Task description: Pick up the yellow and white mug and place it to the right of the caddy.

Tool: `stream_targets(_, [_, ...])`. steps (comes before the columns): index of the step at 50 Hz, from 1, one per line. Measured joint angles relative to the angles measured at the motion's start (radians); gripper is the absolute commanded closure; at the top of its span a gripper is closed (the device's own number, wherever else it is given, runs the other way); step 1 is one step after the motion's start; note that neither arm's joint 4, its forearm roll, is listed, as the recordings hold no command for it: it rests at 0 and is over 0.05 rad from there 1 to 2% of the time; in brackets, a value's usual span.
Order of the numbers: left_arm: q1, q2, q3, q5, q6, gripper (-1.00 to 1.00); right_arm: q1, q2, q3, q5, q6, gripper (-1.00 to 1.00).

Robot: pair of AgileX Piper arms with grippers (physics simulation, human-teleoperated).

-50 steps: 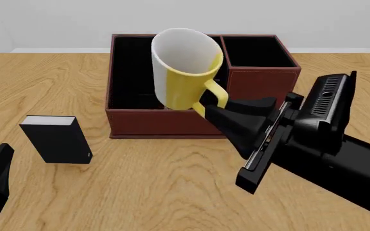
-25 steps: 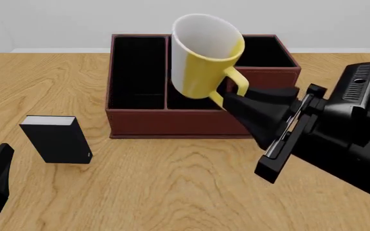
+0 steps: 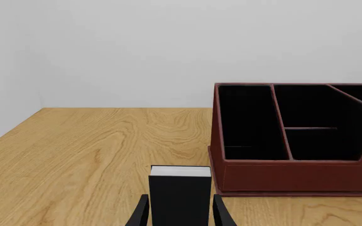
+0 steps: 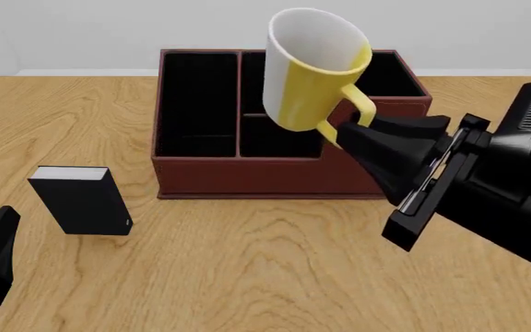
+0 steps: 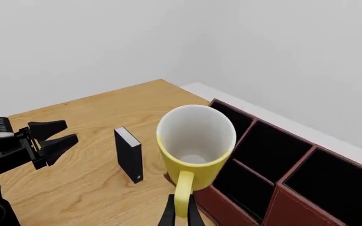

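One thin handle pinch was all the right gripper [image 4: 347, 133] had on the yellow and white mug [image 4: 310, 69], aloft over the caddy [image 4: 201, 176]; it could swivel and drop in. Left gripper [image 3: 179, 217] hung spread apart.

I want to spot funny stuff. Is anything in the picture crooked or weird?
The yellow and white mug hangs in the air, tilted, in front of the caddy. The right gripper pinches only its handle. The small black block stands upright on the table, and nothing looks spilled or broken.
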Motion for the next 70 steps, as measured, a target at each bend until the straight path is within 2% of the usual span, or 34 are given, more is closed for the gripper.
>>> stream_targets(70, [0.0,0.0,0.0,0.0,0.0,-1.0,-0.107,-0.069,-0.03,0.077,0.013,1.0])
